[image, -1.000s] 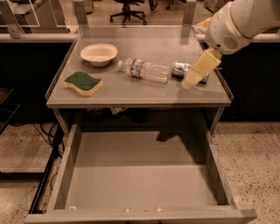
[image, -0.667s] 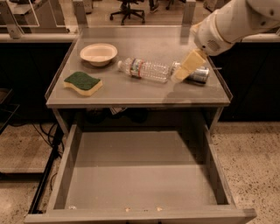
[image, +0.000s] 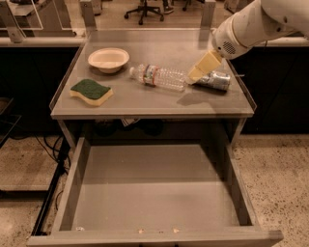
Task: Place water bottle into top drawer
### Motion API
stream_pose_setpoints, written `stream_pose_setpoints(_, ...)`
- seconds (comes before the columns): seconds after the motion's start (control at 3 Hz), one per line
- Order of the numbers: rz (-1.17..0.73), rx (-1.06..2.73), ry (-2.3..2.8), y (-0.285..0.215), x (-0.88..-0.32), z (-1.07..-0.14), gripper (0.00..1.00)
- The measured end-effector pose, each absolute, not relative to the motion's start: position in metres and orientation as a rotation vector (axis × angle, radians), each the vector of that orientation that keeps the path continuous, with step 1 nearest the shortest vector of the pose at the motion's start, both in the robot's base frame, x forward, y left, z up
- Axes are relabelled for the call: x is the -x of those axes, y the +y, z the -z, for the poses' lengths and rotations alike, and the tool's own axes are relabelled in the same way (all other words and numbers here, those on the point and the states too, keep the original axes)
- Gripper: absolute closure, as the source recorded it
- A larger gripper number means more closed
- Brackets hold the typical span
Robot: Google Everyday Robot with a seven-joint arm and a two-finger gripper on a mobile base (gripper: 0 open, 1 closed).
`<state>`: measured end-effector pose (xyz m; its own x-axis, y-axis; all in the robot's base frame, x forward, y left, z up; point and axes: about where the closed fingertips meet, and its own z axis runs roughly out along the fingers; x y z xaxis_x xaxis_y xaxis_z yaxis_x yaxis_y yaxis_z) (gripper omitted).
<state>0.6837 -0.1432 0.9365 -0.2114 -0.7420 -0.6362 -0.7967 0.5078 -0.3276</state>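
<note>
A grey metal table (image: 145,102) stands on a speckled terrazzo floor (image: 280,169), with dark low counters (image: 29,87) behind it on either side and black cables (image: 54,144) by its left leg. An office chair's wheeled base (image: 145,8) shows beyond the table's back edge. The gripper (image: 203,66) hangs over the table's right part.

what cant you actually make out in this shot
Camera view: the cream end effector hangs at the base of the clear ribbed plastic water bottle; contact cannot be told.
It covers the left end of the shiny silver can.
The bottle's label print is too small to read.
The wide grey metal top drawer's front is cut by the bottom edge.
</note>
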Motion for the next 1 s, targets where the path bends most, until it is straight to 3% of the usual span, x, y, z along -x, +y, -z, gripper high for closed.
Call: stream_pose_setpoints(1.0, -0.234, 1.344, 1.917, -0.105, -0.736, -0.901, 0.0)
